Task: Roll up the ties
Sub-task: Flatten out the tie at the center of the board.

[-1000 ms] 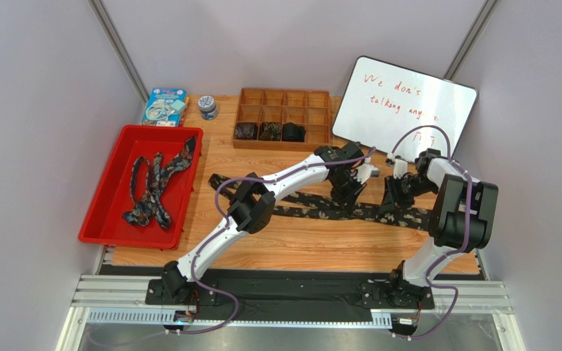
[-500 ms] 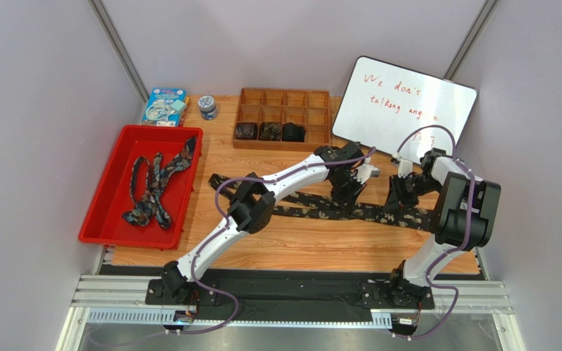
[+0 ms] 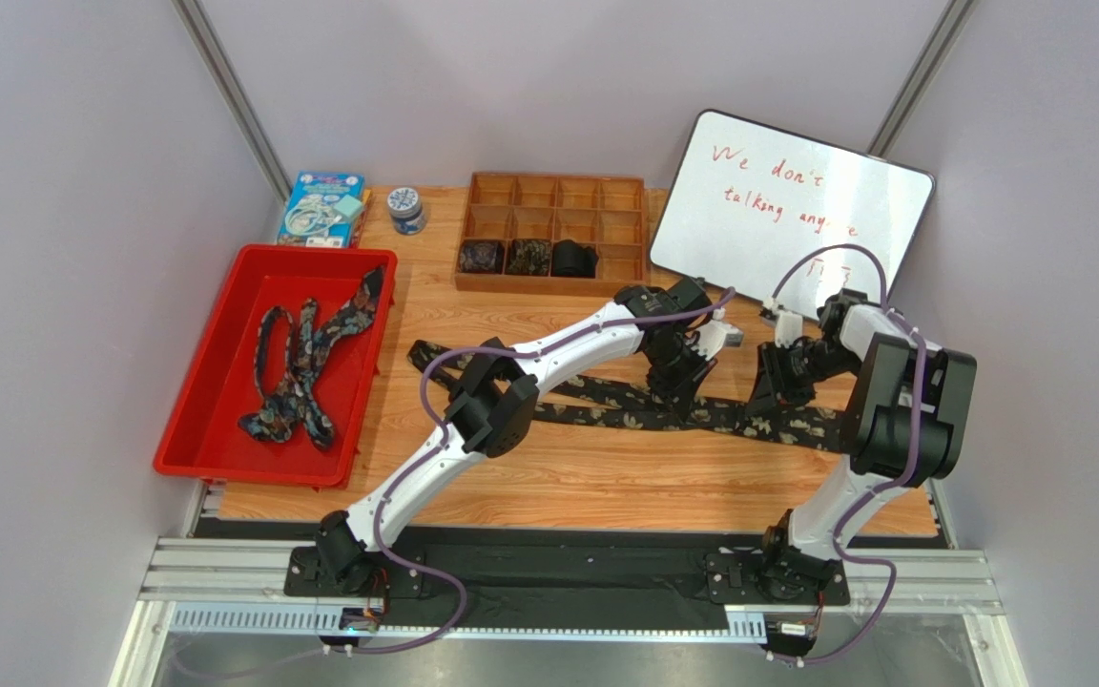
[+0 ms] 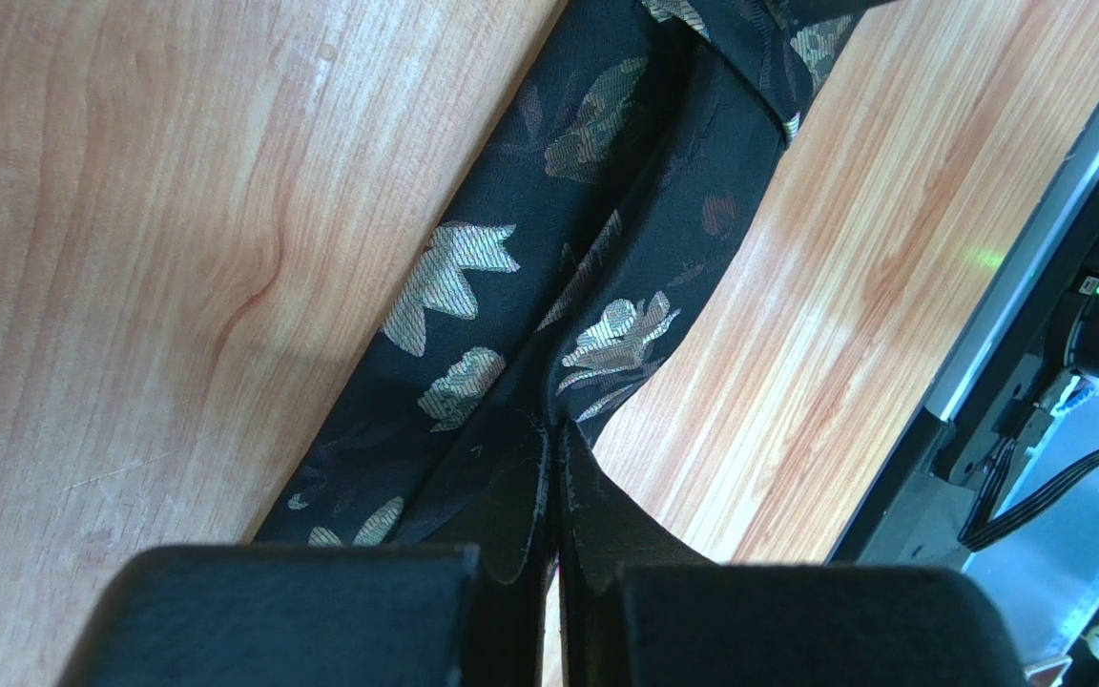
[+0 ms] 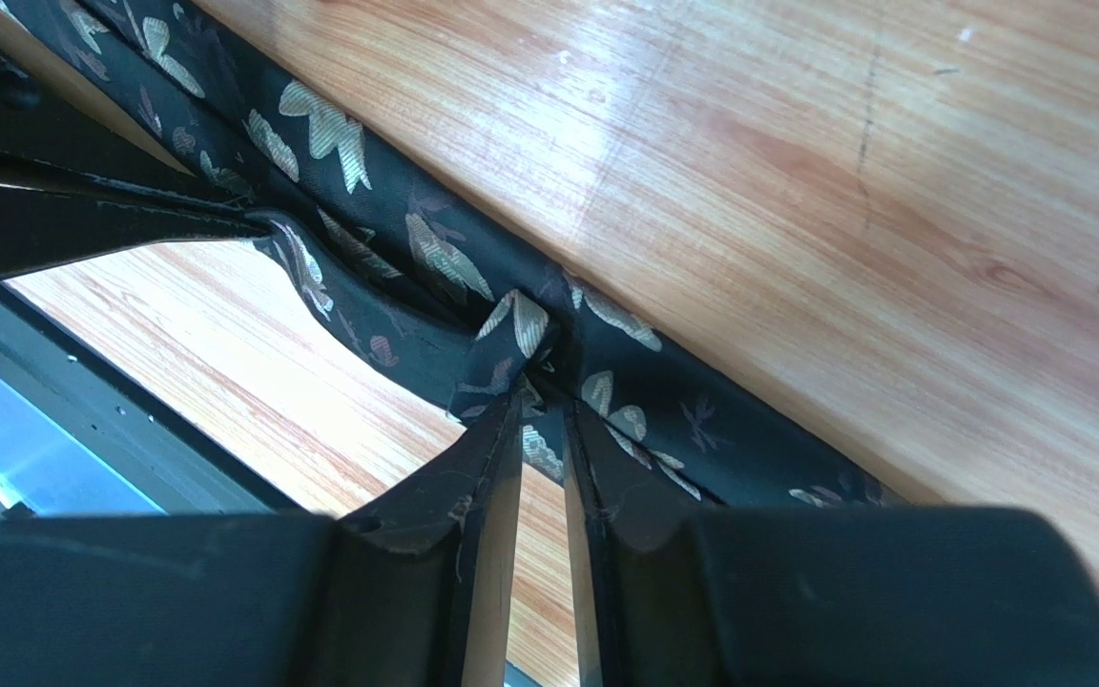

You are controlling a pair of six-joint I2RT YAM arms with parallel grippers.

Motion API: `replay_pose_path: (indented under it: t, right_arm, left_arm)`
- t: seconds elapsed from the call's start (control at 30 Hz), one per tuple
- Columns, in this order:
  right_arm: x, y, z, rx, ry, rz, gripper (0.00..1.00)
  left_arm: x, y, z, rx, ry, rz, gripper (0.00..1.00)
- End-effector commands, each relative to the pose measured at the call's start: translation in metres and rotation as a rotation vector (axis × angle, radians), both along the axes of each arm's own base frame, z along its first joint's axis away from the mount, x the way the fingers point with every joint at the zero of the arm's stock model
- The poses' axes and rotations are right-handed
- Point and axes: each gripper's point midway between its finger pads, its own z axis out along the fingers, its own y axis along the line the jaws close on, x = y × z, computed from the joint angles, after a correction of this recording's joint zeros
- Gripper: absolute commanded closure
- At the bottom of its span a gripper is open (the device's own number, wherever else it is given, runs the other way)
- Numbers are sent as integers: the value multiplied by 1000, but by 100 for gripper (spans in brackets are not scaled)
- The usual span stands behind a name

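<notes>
A dark floral tie (image 3: 613,417) lies stretched across the wooden table. My left gripper (image 3: 684,384) is shut, its tips (image 4: 555,430) pinching the near edge of the tie (image 4: 570,215). My right gripper (image 3: 775,390) stands a little to the right along the same tie. Its jaws (image 5: 538,394) are nearly together, slightly open at a raised fold of the tie (image 5: 326,129). More ties (image 3: 305,358) lie loose in the red tray (image 3: 209,408). Three rolled ties (image 3: 530,258) sit in the front row of the wooden organizer (image 3: 558,182).
A whiteboard (image 3: 792,208) leans at the back right, close behind the right arm. A blue book (image 3: 322,209) and a small jar (image 3: 405,209) stand at the back left. The table's black front rail runs just beyond the tie in both wrist views.
My right gripper has stayed slightly open at the tie's fold and its wrist has shifted slightly right. The left arm has held still.
</notes>
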Motion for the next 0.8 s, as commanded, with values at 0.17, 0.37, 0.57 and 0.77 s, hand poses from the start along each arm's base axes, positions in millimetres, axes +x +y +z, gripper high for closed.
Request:
replay_pose_path:
  t: [0.17, 0.37, 0.57, 0.77]
  right_arm:
    - [1, 1, -10, -9, 9, 10, 76]
    - [-1, 3, -11, -4, 11, 12, 77]
    - [-4, 13, -7, 18, 16, 34, 75]
    - [-6, 15, -10, 20, 26, 41, 76]
  left_arm:
    - [-5, -2, -5, 13, 11, -1, 100]
    - [-5, -2, -5, 11, 13, 1, 100]
    - [-5, -2, -6, 12, 11, 1, 100]
    - [-6, -2, -6, 12, 15, 1, 100]
